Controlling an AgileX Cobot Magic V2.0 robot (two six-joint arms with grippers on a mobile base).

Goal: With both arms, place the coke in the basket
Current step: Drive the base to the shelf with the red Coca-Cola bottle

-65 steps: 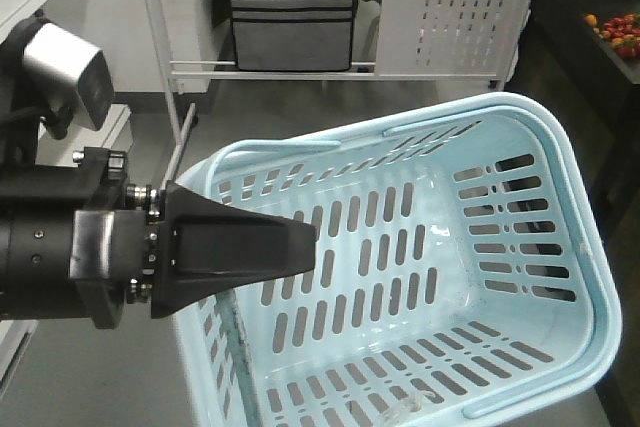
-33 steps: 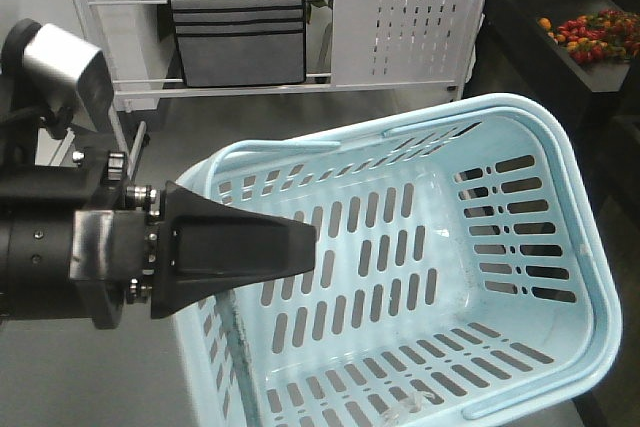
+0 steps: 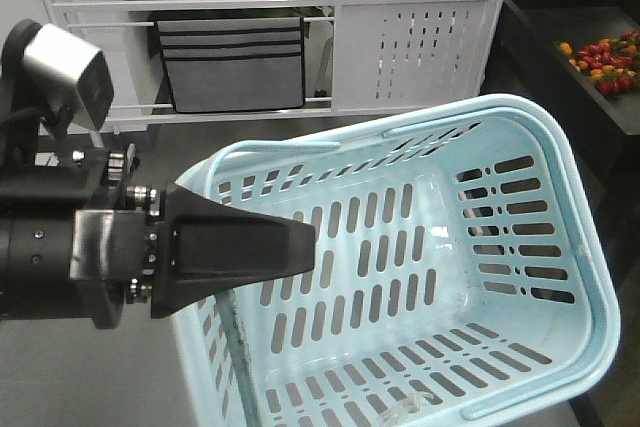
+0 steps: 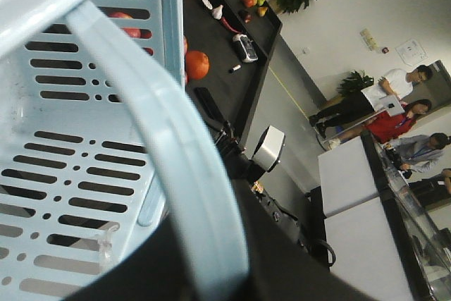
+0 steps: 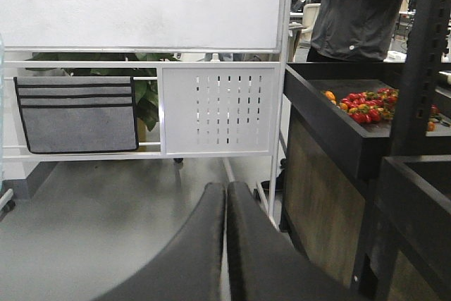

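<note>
a: where's the coke?

b: we can't find it in any view, so we cannot tell which way it lies from either arm. the basket [image 3: 592, 277] holds none.

a: and our grippers?

b: our left gripper [image 3: 308, 243] looks clamped on the basket's hoop handle [image 4: 163, 139], with the basket tilted. our right gripper [image 5: 225, 192] is pinched closed on nothing, aimed at the white rack [image 5: 218, 111] — it's the free arm, so we judge it should fetch.
</note>
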